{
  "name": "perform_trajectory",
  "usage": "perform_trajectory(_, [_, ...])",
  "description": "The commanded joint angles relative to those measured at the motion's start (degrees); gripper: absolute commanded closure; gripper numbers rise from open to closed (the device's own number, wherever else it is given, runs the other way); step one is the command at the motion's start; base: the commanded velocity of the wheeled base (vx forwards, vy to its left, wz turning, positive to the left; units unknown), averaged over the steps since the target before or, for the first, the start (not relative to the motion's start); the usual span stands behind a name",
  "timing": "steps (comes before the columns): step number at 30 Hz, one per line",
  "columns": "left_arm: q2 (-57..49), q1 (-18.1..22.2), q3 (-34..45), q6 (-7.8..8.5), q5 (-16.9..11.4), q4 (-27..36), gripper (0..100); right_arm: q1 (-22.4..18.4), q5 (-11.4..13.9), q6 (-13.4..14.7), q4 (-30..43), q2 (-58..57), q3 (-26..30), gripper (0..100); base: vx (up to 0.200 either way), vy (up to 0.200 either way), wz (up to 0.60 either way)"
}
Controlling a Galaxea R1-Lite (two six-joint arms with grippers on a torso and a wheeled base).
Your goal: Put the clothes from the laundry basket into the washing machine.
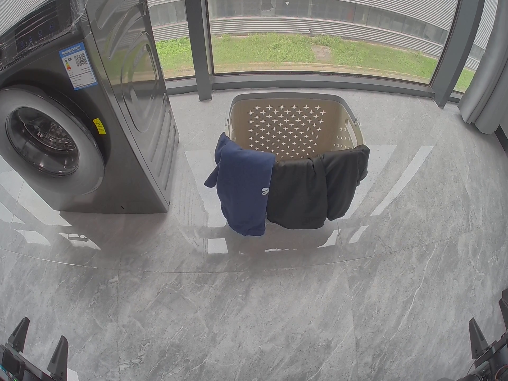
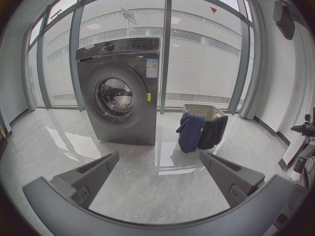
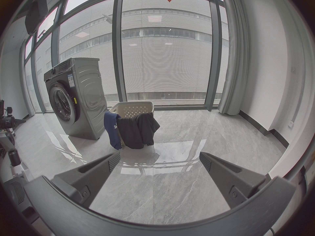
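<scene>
Marble floor [image 1: 264,302], left pincer [image 2: 159,154] and right pincer [image 3: 157,154] low, both apart, laundry basket [image 1: 291,128] well ahead

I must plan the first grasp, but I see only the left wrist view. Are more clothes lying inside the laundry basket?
Observer: In the head view, the inside of the laundry basket is bare star-holed plastic where it shows. The blue garment and the black garment, hanging over its near rim, hide the rest.
Operator: Thank you. Is the right hand ready?
Observer: In the right wrist view the right hand is open, with nothing between its fingers, and it faces the basket.
</scene>
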Motion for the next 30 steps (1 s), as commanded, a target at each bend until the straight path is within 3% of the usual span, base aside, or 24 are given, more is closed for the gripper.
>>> perform_trajectory(1, [-1.0, 0.0, 0.9, 0.03, 0.0, 0.0, 0, 0.0, 0.0, 0.0, 0.0, -1.0, 1.0, 0, 0.200, 0.000, 0.00])
perform_trajectory(20, [-1.0, 0.0, 0.9, -0.15, 0.0, 0.0, 0, 0.0, 0.0, 0.0, 0.0, -1.0, 1.0, 0, 0.200, 0.000, 0.00])
perform_trajectory(30, [-1.0, 0.0, 0.9, -0.15, 0.1, 0.0, 0, 0.0, 0.0, 0.0, 0.0, -1.0, 1.0, 0, 0.000, 0.000, 0.00])
